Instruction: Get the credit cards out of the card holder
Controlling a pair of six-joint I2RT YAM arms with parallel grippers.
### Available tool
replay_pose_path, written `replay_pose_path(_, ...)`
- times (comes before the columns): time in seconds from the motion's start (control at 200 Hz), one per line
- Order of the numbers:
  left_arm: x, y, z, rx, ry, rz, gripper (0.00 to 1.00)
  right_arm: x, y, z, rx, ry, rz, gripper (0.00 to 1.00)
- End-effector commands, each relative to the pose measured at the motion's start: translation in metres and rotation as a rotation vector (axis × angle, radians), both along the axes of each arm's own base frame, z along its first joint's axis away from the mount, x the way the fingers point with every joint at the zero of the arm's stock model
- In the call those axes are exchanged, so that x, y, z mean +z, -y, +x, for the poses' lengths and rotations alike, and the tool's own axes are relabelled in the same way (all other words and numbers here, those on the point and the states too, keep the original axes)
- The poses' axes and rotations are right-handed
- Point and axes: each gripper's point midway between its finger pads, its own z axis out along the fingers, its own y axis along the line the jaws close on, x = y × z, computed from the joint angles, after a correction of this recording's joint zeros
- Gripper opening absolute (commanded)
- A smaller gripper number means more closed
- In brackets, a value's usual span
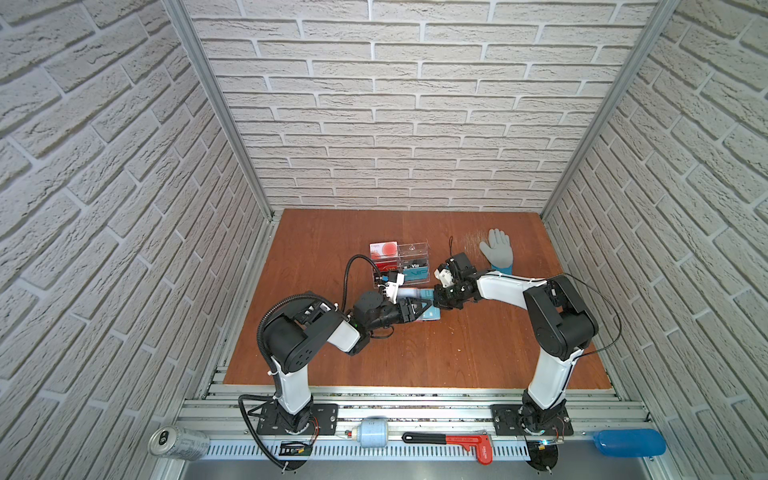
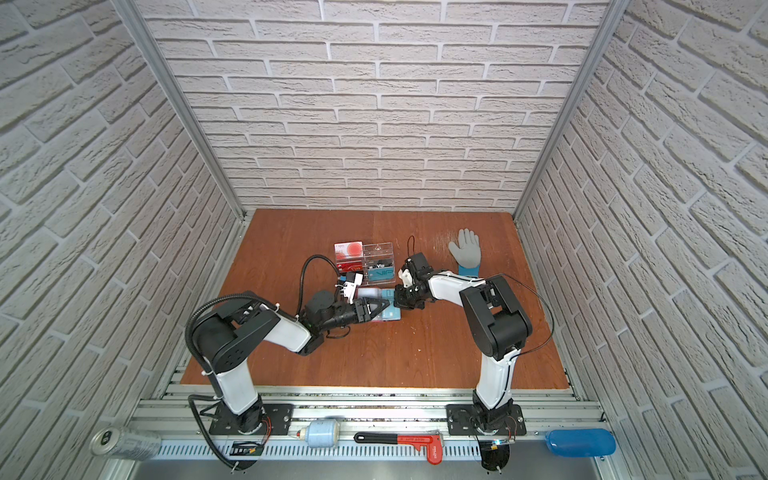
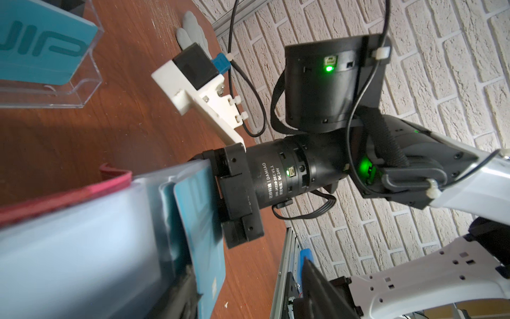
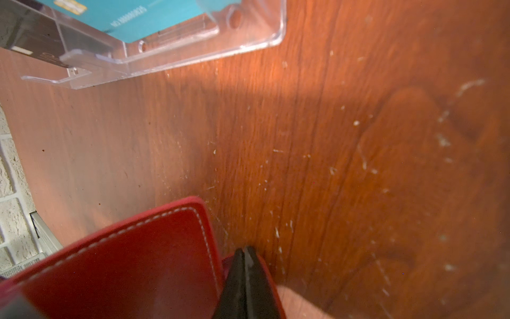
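The red card holder point(image 1: 409, 293) lies open at mid-table, pale blue inside up; its red stitched flap point(image 4: 124, 262) shows at the lower left of the right wrist view. A teal credit card point(image 3: 198, 221) sticks partway out of a clear pocket. My left gripper point(image 3: 248, 265) is open over the holder. One finger rests on the pocket beside the card; the other stands well clear above the table. In both top views it point(image 1: 428, 309) point(image 2: 384, 307) covers the holder's left part. My right gripper point(image 4: 244, 250) point(image 1: 437, 297) is shut on the holder's right edge, red showing either side of its tips.
A clear acrylic stand point(image 1: 399, 259) with VIP cards sits just behind the holder. A grey glove point(image 1: 496, 249) lies at the back right. On the front rail are a can point(image 1: 178, 442), a small canister point(image 1: 373, 432), a red wrench point(image 1: 453, 440) and a blue bottle point(image 1: 629, 442).
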Motion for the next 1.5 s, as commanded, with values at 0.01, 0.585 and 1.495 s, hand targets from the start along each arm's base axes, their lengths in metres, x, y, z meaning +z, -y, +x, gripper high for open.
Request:
replay_pose_path(0.01,0.028,0.01,-0.014,-0.089,0.121,-0.087,0.51,-0.046,0.005,-0.025,0.018,-0.094,-0.098,0.06)
replay_pose_path(0.585,0.02,0.007,-0.008,-0.067,0.126,-0.065,0.14,-0.046,0.003,-0.026,0.024,-0.097,-0.089,0.06)
replay_pose_path(1.495,-0.008,-0.022,-0.002,0.0,0.091,0.003,0.01,-0.045,0.001,-0.025,0.027,-0.094,-0.087,0.06)
